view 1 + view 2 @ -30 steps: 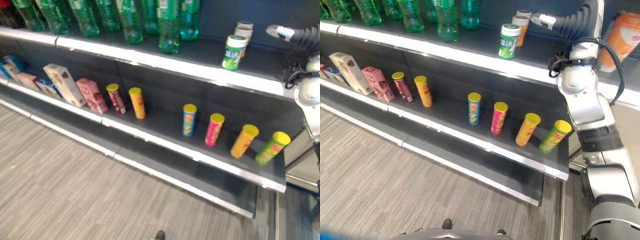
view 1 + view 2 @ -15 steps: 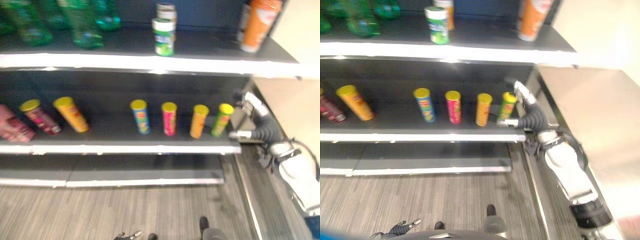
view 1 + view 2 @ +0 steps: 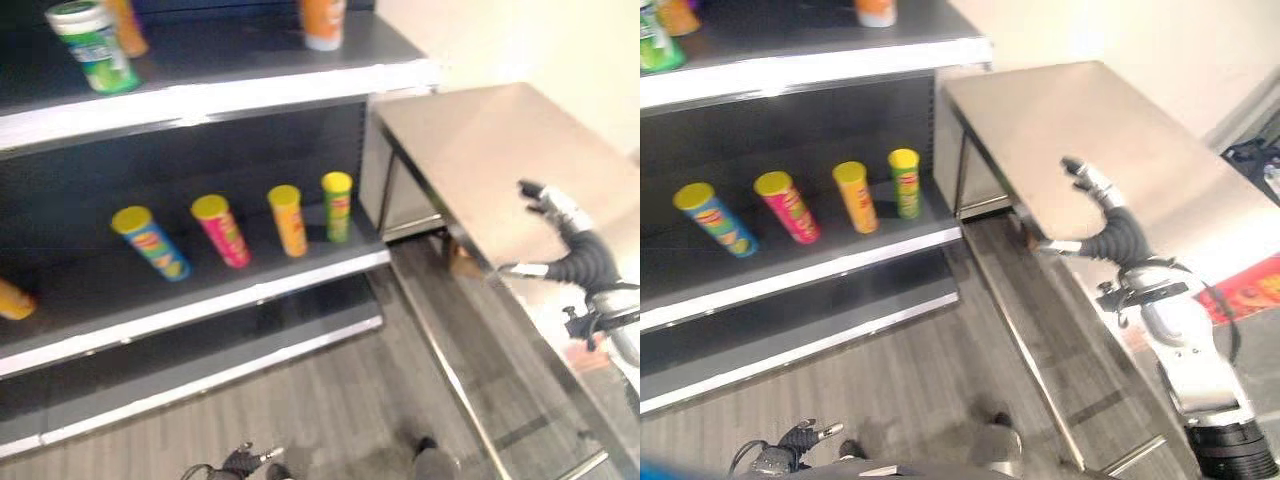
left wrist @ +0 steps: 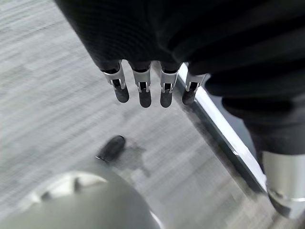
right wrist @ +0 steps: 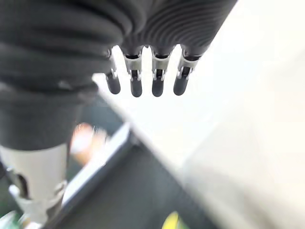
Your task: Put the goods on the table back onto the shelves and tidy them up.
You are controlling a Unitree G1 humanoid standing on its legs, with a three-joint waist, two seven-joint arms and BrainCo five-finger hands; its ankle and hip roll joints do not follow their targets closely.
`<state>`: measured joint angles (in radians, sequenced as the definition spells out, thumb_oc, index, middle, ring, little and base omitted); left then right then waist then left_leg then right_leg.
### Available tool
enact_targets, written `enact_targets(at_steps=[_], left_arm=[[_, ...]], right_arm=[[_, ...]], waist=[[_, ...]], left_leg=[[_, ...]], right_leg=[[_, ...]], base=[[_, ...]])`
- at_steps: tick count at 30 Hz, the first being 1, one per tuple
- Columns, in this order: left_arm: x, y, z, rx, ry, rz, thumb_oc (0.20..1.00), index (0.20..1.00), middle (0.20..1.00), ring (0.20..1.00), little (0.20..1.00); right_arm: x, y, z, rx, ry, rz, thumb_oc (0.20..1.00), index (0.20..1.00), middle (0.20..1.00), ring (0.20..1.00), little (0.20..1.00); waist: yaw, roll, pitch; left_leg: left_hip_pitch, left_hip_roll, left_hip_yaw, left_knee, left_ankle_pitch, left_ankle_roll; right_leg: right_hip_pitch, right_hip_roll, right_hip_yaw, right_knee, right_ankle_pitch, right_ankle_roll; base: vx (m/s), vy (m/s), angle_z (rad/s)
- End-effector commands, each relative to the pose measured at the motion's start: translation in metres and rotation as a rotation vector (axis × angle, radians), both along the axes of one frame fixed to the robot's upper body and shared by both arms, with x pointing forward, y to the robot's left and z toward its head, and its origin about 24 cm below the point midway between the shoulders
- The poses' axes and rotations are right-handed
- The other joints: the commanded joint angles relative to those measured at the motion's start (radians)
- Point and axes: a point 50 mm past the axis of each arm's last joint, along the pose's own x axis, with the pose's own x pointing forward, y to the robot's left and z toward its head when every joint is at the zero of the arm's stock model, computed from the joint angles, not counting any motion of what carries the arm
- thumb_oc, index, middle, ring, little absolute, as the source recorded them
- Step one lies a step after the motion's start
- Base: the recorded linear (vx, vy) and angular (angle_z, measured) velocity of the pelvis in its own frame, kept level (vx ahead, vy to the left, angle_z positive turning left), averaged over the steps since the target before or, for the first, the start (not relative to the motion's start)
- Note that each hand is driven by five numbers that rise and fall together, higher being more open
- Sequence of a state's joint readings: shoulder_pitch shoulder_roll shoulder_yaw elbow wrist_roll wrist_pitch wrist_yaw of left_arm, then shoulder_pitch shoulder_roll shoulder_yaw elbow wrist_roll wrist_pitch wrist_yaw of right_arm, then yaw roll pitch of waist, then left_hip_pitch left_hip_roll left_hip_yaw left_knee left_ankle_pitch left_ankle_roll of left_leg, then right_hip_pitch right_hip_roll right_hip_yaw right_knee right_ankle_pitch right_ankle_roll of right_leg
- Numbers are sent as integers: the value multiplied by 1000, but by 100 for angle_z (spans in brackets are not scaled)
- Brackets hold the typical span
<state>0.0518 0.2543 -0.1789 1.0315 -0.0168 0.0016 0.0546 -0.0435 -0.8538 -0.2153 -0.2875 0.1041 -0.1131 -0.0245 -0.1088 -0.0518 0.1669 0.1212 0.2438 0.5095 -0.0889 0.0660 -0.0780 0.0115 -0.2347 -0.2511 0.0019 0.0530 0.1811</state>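
Far left on the top shelf (image 3: 250, 85) there's a green can (image 3: 95, 45) with a white lid, an orange can right behind it, and further along an orange bottle (image 3: 322, 22) near the shelf's right end. One level down, the middle shelf (image 3: 200, 300) has an orange tube (image 3: 12, 298) poking in at the left edge, then a row of four yellow-capped tubes: blue tube (image 3: 150, 243), pink tube (image 3: 221, 230), a second orange tube (image 3: 288, 220) and a green tube (image 3: 337, 206), all leaning a bit and spaced apart, none touching. The left hand (image 3: 800, 437) hangs low by the floor (image 3: 330, 400), fingers (image 4: 141, 90) straight and relaxed, holding nothing. Right of the shelving sits the steel table (image 3: 1040, 110), its top mostly bare where it can be seen, so most of the goods in sight are on the shelves already. The right hand (image 3: 1095, 205) is up over the table's near edge, fingers (image 5: 157, 81) straight and loose, thumb out, nothing in it either. Something red with print shows on the table at the far right.
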Motion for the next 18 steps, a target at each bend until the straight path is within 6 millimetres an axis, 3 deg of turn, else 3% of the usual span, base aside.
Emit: enact_targets(at_steps=[1, 3, 8, 14, 18], left_arm=[[11, 20, 9, 58, -45, -6, 1000, 1000, 1000, 1000, 1000], [12, 23, 10, 65, -54, 28, 1000, 1000, 1000, 1000, 1000], [1, 24, 7, 57, -33, 64, 1000, 1000, 1000, 1000, 1000], [-7, 20, 3, 37, -16, 100, 1000, 1000, 1000, 1000, 1000], [4, 13, 5, 9, -76, 149, 1000, 1000, 1000, 1000, 1000]], right_arm=[[-8, -8, 21, 24, -177, -68, 1000, 1000, 1000, 1000, 1000], [-22, -27, 41, 42, -297, -169, 1000, 1000, 1000, 1000, 1000], [-34, -38, 62, 11, -398, -241, 1000, 1000, 1000, 1000, 1000], [-61, -61, 80, -12, -502, -370, 1000, 1000, 1000, 1000, 1000], [-63, -94, 70, -2, -442, -535, 1000, 1000, 1000, 1000, 1000]], waist=[[8, -67, -52], [-3, -69, -55], [-1, -66, -58], [-22, -33, -50], [-5, -32, -13]], left_leg=[[-67, -110, -32, 39, -121, 14], [-76, -89, -37, 41, -112, -2], [-69, -56, -32, 47, -89, -31], [-82, 16, -76, 45, -38, -72], [-136, -52, -348, 86, -87, -72]], right_leg=[[24, -104, 30, 17, 83, 81], [18, -84, 50, -33, 49, 81], [52, -50, 21, -81, -18, 78], [72, 44, 30, -88, -103, 27], [59, 73, 62, -83, -111, -3]], base=[[-89, -256, -35], [-43, -204, -24], [8, -164, -19], [-10, -195, 12], [-32, -109, -22]])
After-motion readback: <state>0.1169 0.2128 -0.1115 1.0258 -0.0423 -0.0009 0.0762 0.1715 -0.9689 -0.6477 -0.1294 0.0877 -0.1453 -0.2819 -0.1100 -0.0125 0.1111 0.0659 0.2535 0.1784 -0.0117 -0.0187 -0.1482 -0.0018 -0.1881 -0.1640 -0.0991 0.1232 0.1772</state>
